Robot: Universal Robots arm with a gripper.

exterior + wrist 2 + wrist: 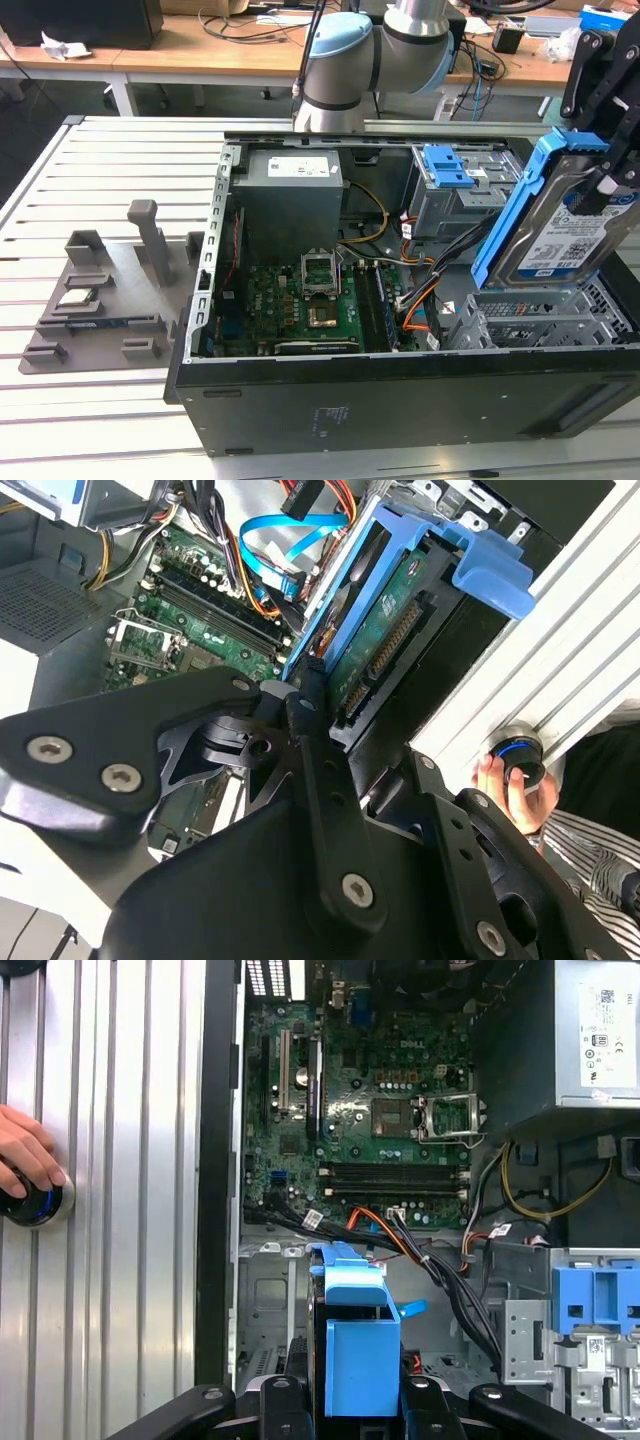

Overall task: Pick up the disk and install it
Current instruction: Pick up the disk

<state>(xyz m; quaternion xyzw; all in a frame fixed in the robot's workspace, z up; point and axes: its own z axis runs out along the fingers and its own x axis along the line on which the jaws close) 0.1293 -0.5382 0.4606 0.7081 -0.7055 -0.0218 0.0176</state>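
The disk (pixel 575 235), a silver hard drive with a white-and-blue label in a blue plastic caddy, hangs tilted at the exterior view's right. It is above the grey metal drive bay (pixel 540 315) of the open computer case (pixel 400 400). My gripper (pixel 600 170) is shut on its upper end. In the second wrist view the disk (pixel 390 630) shows edge-on with its green board and connector, clamped by the gripper (pixel 340 720). In the first wrist view the caddy (pixel 355 1330) sits between the black fingers (pixel 275 1400), over the bay floor (pixel 265 1300).
Inside the case lie the motherboard (pixel 300 300), the power supply (pixel 290 195), bundled cables (pixel 430 265) and a drive cage with a blue latch (pixel 445 165). A grey fixture (pixel 100 290) holding a small chip (pixel 75 297) stands beside the case. A person's hand (pixel 25 1155) rests on a knob (pixel 35 1205).
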